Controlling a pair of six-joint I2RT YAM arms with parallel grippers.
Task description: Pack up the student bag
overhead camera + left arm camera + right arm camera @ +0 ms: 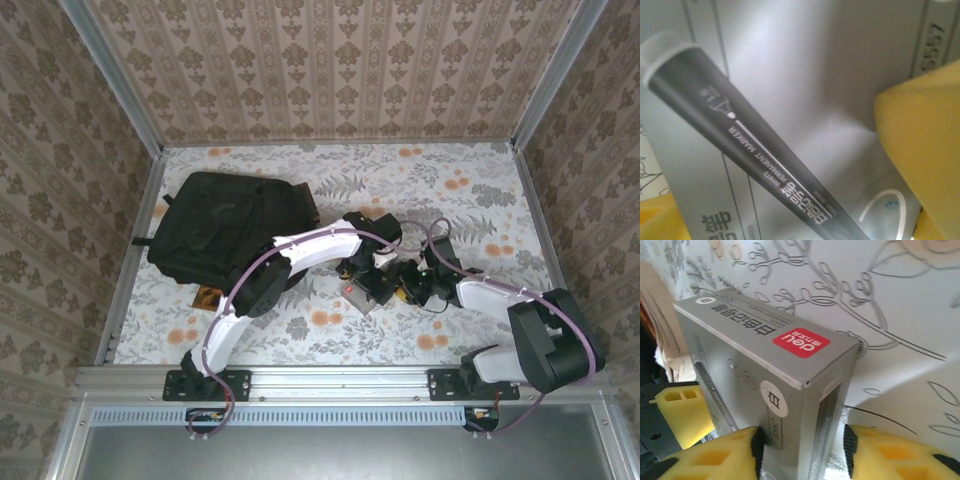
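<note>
The student bag [225, 225], black and soft, lies at the left rear of the table. A grey marker box [362, 290] with a red label [801, 342] stands on the table's middle. Both grippers meet at it. My right gripper [800, 445] straddles the box's near end; its left pad touches the box's side, while the right pad stands a small gap off. My left gripper [790, 165] is open wide, close against the printed face of the marker box [790, 100], with yellow fingers [925, 150] on either side. One of those fingers [682, 412] sits beside the box's left face.
A small brown thing [208, 296] lies at the bag's near edge. Metal rails [130, 250] and patterned walls close the table in on the left, right and rear. The flowered cloth [480, 200] at the right rear is bare.
</note>
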